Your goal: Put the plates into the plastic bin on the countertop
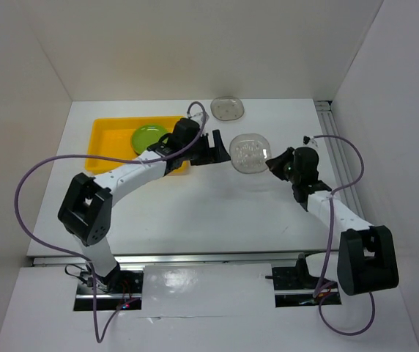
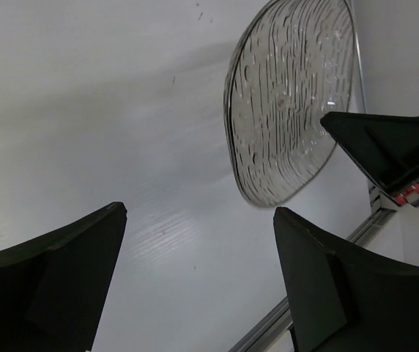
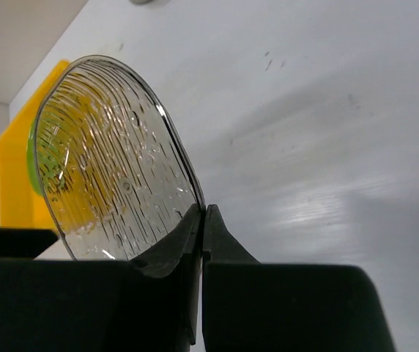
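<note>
My right gripper (image 1: 272, 163) (image 3: 204, 209) is shut on the rim of a clear ribbed plate (image 1: 250, 152) (image 3: 107, 169) (image 2: 294, 95) and holds it tilted above the white countertop (image 1: 217, 213). Just left of that plate, my left gripper (image 1: 224, 150) (image 2: 201, 210) is open with nothing between its fingers. The yellow plastic bin (image 1: 107, 128) (image 3: 12, 176) sits at the back left with a green plate (image 1: 148, 137) lying in it. A second clear plate (image 1: 228, 108) rests on the countertop near the back wall.
White walls close in the table at the back and on both sides. An aluminium rail (image 1: 341, 161) runs along the table's right edge. Purple cables (image 1: 34, 176) loop off both arms.
</note>
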`<state>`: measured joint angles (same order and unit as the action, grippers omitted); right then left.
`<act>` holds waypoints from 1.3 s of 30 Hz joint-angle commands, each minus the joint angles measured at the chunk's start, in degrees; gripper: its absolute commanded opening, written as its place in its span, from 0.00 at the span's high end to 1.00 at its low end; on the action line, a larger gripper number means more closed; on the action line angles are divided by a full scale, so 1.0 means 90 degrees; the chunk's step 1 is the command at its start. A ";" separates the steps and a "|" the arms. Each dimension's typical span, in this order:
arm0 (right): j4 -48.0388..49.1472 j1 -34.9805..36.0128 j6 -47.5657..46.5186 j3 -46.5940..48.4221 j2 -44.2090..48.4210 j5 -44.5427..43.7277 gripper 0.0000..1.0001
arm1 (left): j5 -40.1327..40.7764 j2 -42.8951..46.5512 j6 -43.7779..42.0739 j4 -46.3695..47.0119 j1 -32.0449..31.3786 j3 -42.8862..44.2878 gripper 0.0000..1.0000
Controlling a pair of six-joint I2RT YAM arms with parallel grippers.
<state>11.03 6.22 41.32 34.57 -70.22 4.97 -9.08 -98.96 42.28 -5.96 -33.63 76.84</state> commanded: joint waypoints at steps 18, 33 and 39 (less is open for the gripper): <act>0.0307 0.1145 0.0438 0.0241 0.0253 0.0443 0.17 | 0.1816 -0.0216 0.0585 -0.0342 -0.0278 0.0387 1.00; 0.0591 0.0325 -0.0480 0.2534 -0.3843 0.0726 0.00 | -0.0113 -0.0331 0.0547 -0.0960 0.4027 0.0398 1.00; 0.0503 -0.0045 -0.0538 0.4380 -0.5797 0.1059 0.00 | -0.0690 -0.0782 0.0351 -0.0686 0.4419 0.0476 1.00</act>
<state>14.44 7.33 37.85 68.77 -116.57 12.97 -9.15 -105.38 47.57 -14.98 5.48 79.15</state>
